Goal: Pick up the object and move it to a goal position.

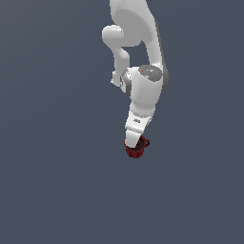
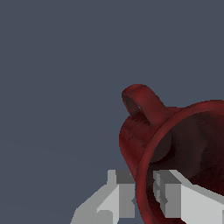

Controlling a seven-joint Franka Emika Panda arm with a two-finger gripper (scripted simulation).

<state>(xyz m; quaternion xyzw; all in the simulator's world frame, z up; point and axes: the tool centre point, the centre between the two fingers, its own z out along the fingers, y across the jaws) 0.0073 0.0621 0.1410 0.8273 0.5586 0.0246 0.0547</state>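
Clamped across the rim wall of the mug [image 1: 135, 149], the end effector [image 1: 135, 143] is hidden in the exterior view beneath the white arm [image 1: 143, 95], which reaches down over the middle of the grey table [image 1: 52, 181]. Only a small dark red part of the mug is seen below the wrist, with a bit of its handle sticking out toward the exterior view's right. Whether the mug is resting on the table or already lifted cannot be told from this view.

In the wrist view, the end effector [image 2: 142, 197] is seen with one pale finger [image 2: 120, 192] outside the mug [image 2: 144, 144] and the other inside its mouth, the rim pinched between them. The mug is tilted toward the camera, so its dark inside is shown. Faint ribbing is visible on the red side, and the small loop handle [image 2: 142, 103] stands up from the wall beyond the fingers.

The grasp is judged to be made, so the carrying step is in hand. No goal marker is seen in either view. A steady lift and transfer is called for next, since a thin rim grip may let the mug swing or slip.
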